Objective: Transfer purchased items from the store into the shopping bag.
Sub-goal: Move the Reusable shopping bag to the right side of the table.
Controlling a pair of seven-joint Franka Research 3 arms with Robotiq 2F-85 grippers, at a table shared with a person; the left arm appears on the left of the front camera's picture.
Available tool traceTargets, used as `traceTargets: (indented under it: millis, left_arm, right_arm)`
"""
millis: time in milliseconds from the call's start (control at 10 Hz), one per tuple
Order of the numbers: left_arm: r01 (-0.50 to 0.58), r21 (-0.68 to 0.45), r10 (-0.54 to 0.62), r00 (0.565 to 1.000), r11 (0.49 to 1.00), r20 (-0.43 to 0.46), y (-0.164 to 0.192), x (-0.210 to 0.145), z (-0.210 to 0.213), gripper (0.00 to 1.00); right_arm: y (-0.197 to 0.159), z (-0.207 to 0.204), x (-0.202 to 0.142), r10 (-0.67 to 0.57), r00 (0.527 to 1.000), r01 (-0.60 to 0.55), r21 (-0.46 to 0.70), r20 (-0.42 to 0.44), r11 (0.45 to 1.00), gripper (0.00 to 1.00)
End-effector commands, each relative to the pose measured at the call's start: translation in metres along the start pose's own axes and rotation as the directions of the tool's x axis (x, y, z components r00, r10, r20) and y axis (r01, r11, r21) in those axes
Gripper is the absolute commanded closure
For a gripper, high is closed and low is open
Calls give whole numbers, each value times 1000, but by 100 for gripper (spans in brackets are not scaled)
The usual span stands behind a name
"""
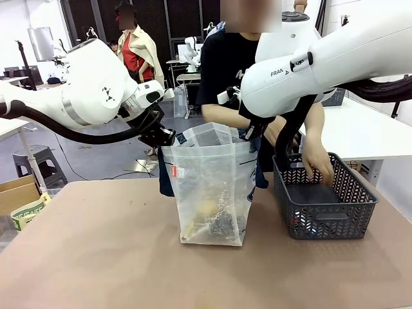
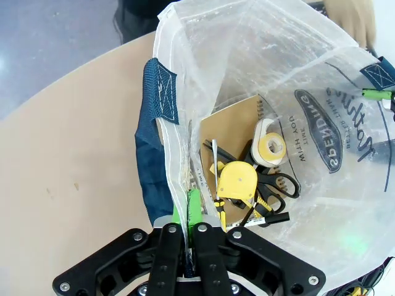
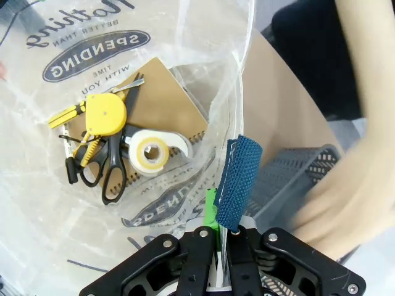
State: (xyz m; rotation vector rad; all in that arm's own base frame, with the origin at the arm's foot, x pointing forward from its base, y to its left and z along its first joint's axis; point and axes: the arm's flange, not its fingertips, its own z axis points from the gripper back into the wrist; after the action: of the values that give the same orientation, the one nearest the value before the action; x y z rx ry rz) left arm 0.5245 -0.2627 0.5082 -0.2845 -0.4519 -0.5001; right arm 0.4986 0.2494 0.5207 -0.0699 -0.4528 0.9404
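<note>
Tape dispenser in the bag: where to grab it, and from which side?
Best from above, through the open mouth of the bag. The tape dispenser lies flat on the notebook, roll face up, so pinch across its narrow edges beside the roll. One side is crowded by the scissors and tape measure; keep clear of it.

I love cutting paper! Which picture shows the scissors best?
The right wrist view. It looks down into the bag, and the scissors lie in plain sight, both black loops clear. The left wrist view shows them partly tucked under the tape roll. In the front view they are a dark blur through the plastic.
</note>
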Motion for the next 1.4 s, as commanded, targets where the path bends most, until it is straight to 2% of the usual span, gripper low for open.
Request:
traceTargets:
  millis: [0,1300]
  left_arm:
    - [-3,0,3,1000,1000,0,1,0,0,100]
    - [-3,0,3,1000,1000,0,1,0,0,100]
  right_arm:
    - [0,0,0,-7,1000,7,-2,0,1000,100]
    - [0,0,0,-7,1000,7,-2,0,1000,100]
